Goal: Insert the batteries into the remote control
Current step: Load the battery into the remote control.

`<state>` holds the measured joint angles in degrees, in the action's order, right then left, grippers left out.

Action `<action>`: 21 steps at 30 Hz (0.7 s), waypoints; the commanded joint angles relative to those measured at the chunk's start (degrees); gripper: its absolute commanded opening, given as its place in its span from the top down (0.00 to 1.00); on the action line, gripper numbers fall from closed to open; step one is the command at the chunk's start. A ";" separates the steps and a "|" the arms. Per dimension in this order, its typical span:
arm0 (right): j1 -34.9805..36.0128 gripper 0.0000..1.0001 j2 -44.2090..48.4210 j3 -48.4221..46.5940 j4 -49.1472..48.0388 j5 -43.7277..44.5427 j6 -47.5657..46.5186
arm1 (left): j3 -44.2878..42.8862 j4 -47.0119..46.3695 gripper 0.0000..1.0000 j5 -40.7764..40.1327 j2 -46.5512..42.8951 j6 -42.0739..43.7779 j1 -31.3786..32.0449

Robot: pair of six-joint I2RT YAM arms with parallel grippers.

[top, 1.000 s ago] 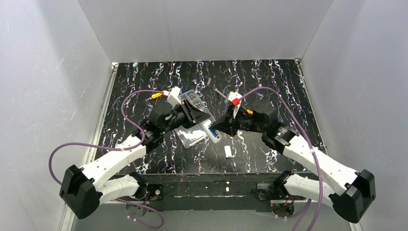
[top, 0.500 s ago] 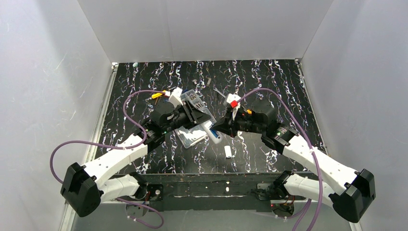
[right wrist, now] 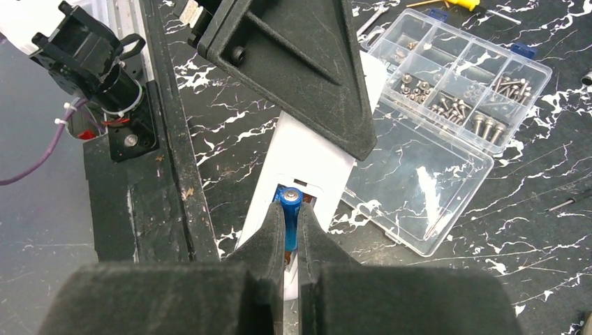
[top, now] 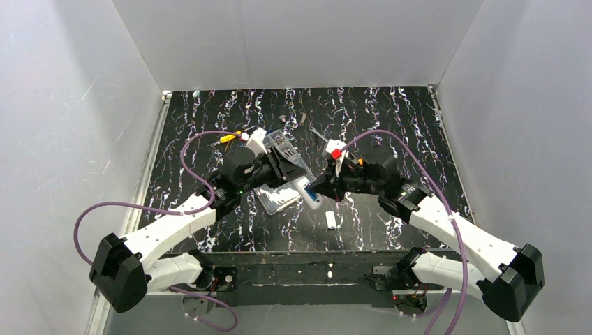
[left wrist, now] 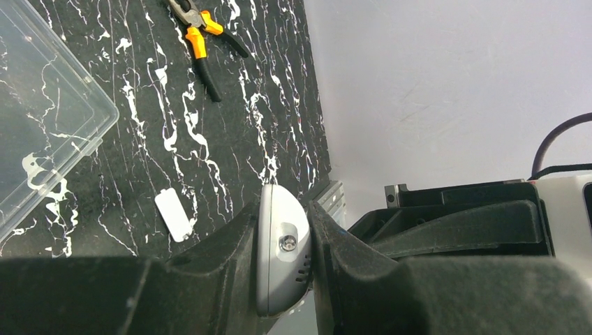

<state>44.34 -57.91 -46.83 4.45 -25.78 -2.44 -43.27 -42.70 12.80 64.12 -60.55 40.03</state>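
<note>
Two grips over the desk (top: 391,112), my left jaws clamped on the white remote control (right wrist: 311,157), my right jaws pinching a blue battery (right wrist: 291,216) — tip at its open recess.

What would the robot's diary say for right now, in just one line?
left gripper: shut on remote control | right gripper: shut on battery, tip at remote control's recess | cover piece: on table

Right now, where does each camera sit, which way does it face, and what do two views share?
Top external: above, behind the bases, facing down at the table; both arms show.
Left wrist: faces along the left gripper, shut on the remote control; fingers show.
Right wrist: faces along the right gripper, shut on a battery; fingers show.
Shared: all three show the remote control.
</note>
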 commanded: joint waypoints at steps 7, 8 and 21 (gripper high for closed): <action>0.31 0.99 -3.36 -2.61 9.60 -0.32 -2.65 | -2.19 -4.42 1.00 0.50 -3.11 -0.36 0.01; 0.31 0.99 -3.55 -2.79 9.88 -0.40 -2.77 | -2.06 -4.37 1.00 0.53 -3.21 -0.38 0.05; 0.31 0.95 -4.76 -3.61 8.74 4.26 -1.75 | -2.34 -4.76 1.00 0.82 -3.06 -0.64 0.35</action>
<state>44.45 -61.58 -49.41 9.52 -25.10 -3.77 -43.27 -41.06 11.77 64.07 -59.16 40.07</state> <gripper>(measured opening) 0.057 0.257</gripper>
